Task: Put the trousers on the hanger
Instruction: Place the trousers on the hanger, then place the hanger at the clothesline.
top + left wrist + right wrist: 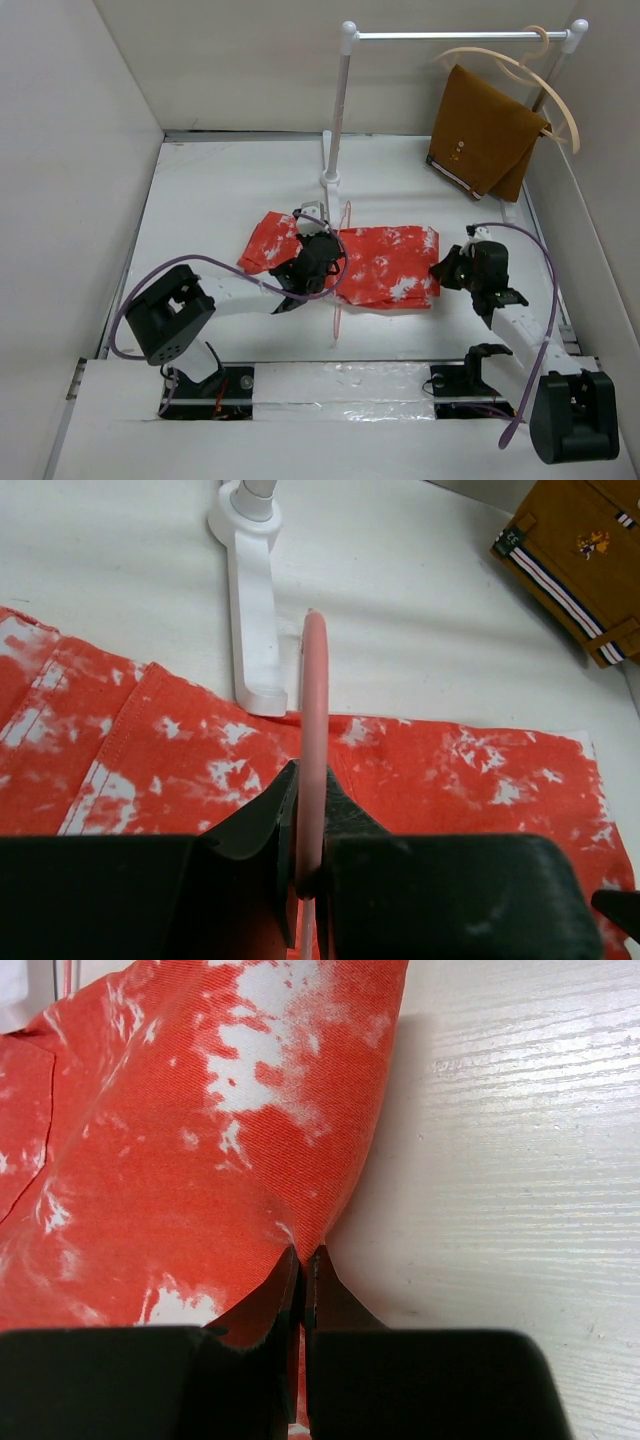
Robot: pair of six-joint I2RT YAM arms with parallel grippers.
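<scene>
Trousers (390,265) lie flat on the table (220,190). Left gripper (310,780) clamps the hanger (314,700), which runs 12 to 6 o'clock. Right gripper (303,1260) pinches the trousers' 3 o'clock edge.

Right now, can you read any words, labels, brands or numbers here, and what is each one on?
Nothing is legible.
Dark tag at the corner of the brown cloth: too small to read.
Orange emblem on that cloth: blurred, no letters distinguishable.

The white table (200,190) carries the trousers (385,265) lying across its centre; the rack's foot (330,182) stands at their twelve o'clock, seemingly just touching the fabric.
</scene>
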